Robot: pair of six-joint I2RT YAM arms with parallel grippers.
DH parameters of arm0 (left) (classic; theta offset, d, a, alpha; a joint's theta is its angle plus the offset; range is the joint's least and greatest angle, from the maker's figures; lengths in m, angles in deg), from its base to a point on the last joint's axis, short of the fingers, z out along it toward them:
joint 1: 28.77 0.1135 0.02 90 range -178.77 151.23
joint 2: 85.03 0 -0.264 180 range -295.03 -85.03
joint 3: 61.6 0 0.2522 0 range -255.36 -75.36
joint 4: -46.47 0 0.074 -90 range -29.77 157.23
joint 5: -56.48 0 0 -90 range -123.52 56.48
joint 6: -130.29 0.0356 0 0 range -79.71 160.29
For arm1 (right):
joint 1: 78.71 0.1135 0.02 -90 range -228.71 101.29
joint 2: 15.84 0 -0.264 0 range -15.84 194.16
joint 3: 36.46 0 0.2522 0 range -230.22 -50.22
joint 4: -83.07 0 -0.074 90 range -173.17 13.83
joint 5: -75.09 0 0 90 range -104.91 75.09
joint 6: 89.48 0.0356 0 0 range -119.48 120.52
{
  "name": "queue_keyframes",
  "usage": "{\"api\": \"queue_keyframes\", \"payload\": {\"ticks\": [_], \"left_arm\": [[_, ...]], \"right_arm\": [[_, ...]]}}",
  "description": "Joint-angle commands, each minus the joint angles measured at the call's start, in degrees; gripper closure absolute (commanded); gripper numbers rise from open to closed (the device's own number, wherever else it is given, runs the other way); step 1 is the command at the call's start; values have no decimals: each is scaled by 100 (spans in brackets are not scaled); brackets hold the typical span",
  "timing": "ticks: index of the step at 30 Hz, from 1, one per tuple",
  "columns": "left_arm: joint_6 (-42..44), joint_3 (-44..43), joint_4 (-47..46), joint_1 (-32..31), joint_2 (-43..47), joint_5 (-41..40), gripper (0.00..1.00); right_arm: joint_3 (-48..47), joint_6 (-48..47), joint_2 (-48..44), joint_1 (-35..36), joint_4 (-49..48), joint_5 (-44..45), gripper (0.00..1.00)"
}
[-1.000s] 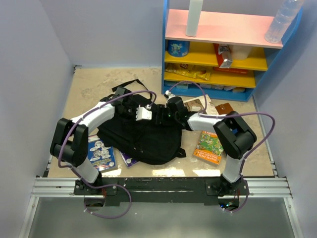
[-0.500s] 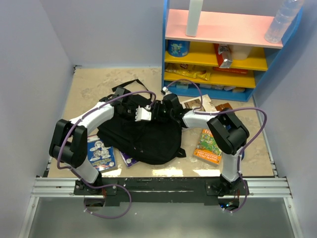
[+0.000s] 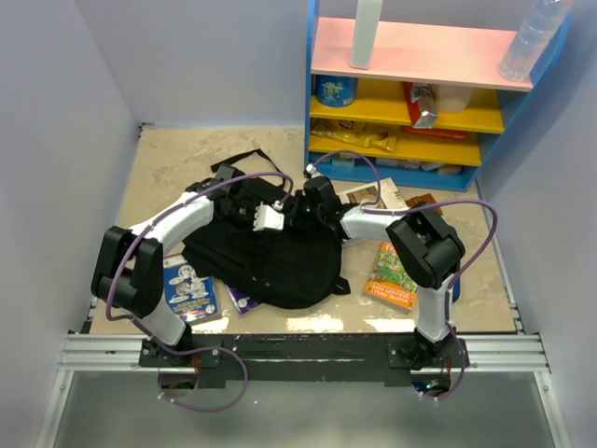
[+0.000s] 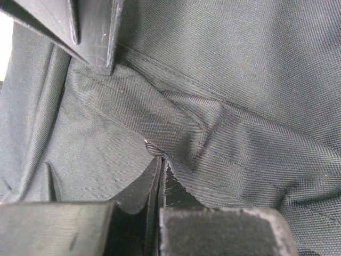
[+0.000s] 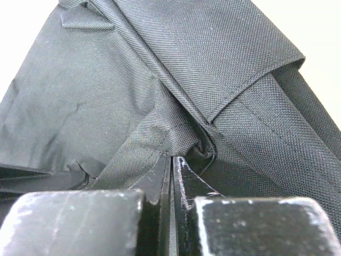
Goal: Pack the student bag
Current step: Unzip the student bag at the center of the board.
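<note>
Left pincer (image 4: 161,160), right pincer (image 5: 171,159) on bag (image 3: 280,266), beige table (image 3: 187,154)

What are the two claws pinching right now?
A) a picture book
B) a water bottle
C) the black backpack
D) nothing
C: in the wrist views the left claw and the right claw each have their tips closed on a fold of the black backpack.
</note>
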Motion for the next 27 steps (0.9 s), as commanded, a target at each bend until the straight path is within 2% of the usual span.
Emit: {"api": "queue_keyframes", "payload": {"ticks": [1, 14, 21, 27], "left_arm": [[115, -217, 353, 3, 240, 317, 100], [290, -489, 660, 12, 310, -131, 100], [413, -323, 863, 65, 389, -456, 100], [563, -260, 898, 302, 320, -518, 100]], "right_arm": [[-346, -17, 1, 0, -89, 390, 100], [-1083, -719, 115, -158, 377, 1076, 100], [-1620, -931, 256, -343, 491, 1129, 100], [-1542, -1212, 37, -449, 527, 1006, 100]]}}
